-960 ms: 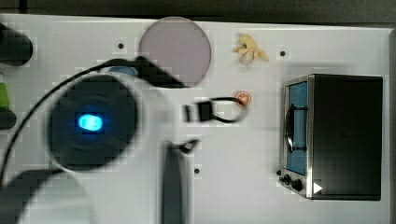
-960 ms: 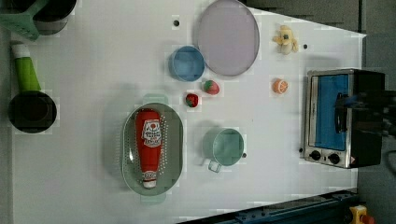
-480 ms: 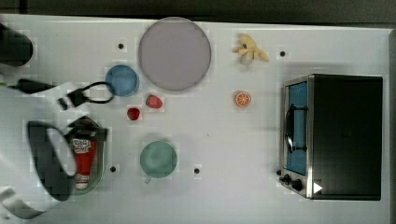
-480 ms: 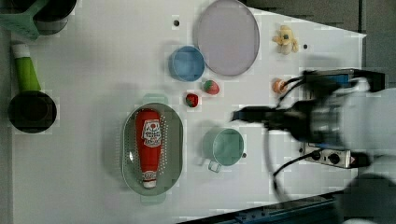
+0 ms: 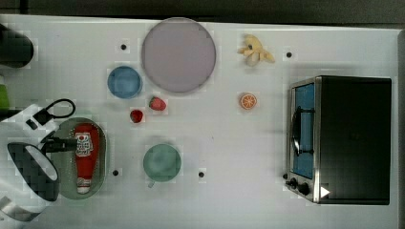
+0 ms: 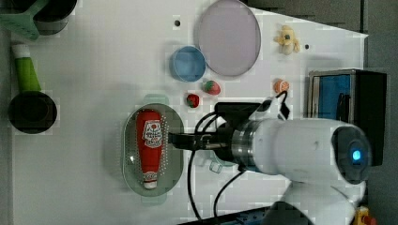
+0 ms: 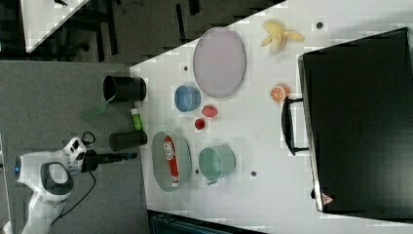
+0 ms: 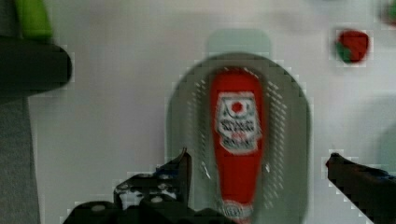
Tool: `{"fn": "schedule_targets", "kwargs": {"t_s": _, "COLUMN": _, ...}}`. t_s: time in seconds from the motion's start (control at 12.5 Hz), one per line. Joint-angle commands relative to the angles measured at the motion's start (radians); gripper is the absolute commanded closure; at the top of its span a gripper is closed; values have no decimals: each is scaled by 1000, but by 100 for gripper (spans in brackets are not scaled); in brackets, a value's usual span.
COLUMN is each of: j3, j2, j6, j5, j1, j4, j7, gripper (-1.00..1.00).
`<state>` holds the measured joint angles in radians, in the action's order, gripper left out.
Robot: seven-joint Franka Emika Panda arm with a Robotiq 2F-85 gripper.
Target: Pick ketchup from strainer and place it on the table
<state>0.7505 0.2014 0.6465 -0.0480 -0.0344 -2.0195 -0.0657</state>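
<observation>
Ketchup (image 5: 86,155): red squeeze bottle with a white label and white cap, lying flat along the length of the strainer; in the top view its cap points toward the picture's bottom edge.
Strainer (image 5: 102,157): pale green oval basket with a perforated floor, resting on the table near the top view's left edge; a tab-like handle projects from each end.
Table (image 5: 224,143): white top with a few small dark holes.
Gripper (image 8: 259,161): above the strainer, apart from the bottle; in the wrist view the dark fingers (image 8: 180,170) are spread wide, one on either side of the bottle's lower body, nothing between them but the bottle below. In the left view the gripper (image 6: 176,139) reaches in from the left view's right, its tips over the strainer's rim.
Green mug (image 5: 162,162): round, just beside the strainer on the top view's right.
Strawberries (image 5: 136,116): two small red ones between the mug and the blue bowl (image 5: 124,82).
Plate (image 5: 178,55): large, pale lilac, near the top view's upper edge, beside the blue bowl.
Orange slice (image 5: 248,101): near the toaster oven (image 5: 351,138), which stands at the top view's right.
Banana (image 5: 255,50): peeled, on the top view's right of the plate.
Black cups (image 6: 32,112): one beside a green bottle (image 6: 26,70) at the left view's left edge.
</observation>
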Motion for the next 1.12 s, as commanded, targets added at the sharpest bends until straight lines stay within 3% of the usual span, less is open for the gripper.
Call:
{"fn": "schedule_targets", "kwargs": {"t_s": 0.08, "j3": -16, "j2": 65, "j6": 136, "j5": -36, "j1": -3, "j4": -74, "j7": 77, "gripper": -100}}
{"fn": "schedule_targets", "kwargs": {"t_s": 0.48, "j3": -23, "j2": 219, "j6": 421, "j5": -60, "j1": -1, "j4": -179, "j7": 77, "gripper": -100}}
{"fn": "schedule_targets", "kwargs": {"t_s": 1.04, "j3": -89, "j2": 394, "j6": 552, "j5": -75, "j1": 51, "j4": -172, "j7": 77, "gripper": -100}}
{"fn": "schedule_targets", "kwargs": {"t_s": 1.12, "j3": -108, "j2": 404, "j6": 563, "j5": -89, "j1": 66, "j4": -172, "j7": 77, "gripper": -92}}
